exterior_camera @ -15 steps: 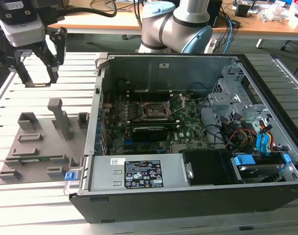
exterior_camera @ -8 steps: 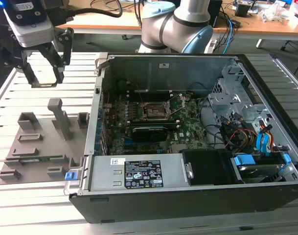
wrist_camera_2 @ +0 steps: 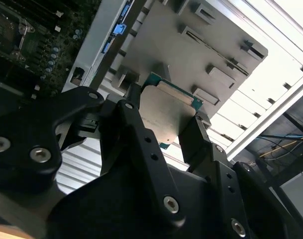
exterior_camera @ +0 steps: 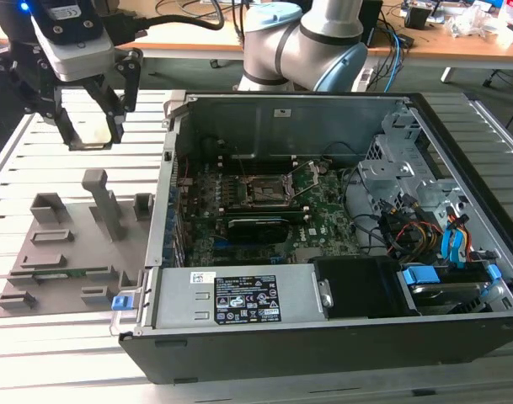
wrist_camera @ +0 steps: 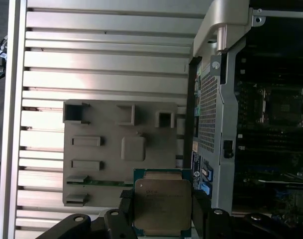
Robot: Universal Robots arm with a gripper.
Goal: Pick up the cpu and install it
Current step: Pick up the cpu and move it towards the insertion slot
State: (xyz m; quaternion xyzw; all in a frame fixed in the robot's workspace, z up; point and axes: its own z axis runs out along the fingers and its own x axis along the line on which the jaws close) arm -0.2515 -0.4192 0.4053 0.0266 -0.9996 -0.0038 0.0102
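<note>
The cpu (exterior_camera: 92, 124) is up in the air, pinched by two opposite edges between the gripper's (exterior_camera: 92, 132) black fingers (exterior_camera: 66, 126). It's clear of everything else, flat side roughly facing the exterior camera. It hangs over the far end of the slatted table (exterior_camera: 37, 353), on the exterior view's left of the case (exterior_camera: 323, 345) and above and behind the grey holder (exterior_camera: 45, 261).

In the first wrist view you get the cpu's (wrist_camera: 162, 206) silver top with a thin green border, clamped between the fingers (wrist_camera: 125, 211). The holder (wrist_camera: 91, 169) lies on the slats underneath it, and its moulded pockets and blocks are easy to see. The second wrist view shows the cpu's (wrist_camera_2: 166, 112) other face, with the green edge sticking out past the fingers (wrist_camera_2: 136, 134) and the holder (wrist_camera_2: 216, 45) behind it.

The case lies open on its side next to the holder. Inside is the green motherboard (exterior_camera: 323, 220), with the socket (exterior_camera: 269, 192) and its metal frame near the middle, well apart from the cpu. A labelled power supply (exterior_camera: 239, 299) runs along the near wall, and there's a drive cage with coloured cables (exterior_camera: 424, 229) toward the exterior view's right. A small blue latch (exterior_camera: 119, 301) sits at the case corner beside the holder. The arm's base (exterior_camera: 298, 42) stands behind the case, with a desk and loose cables further back.
</note>
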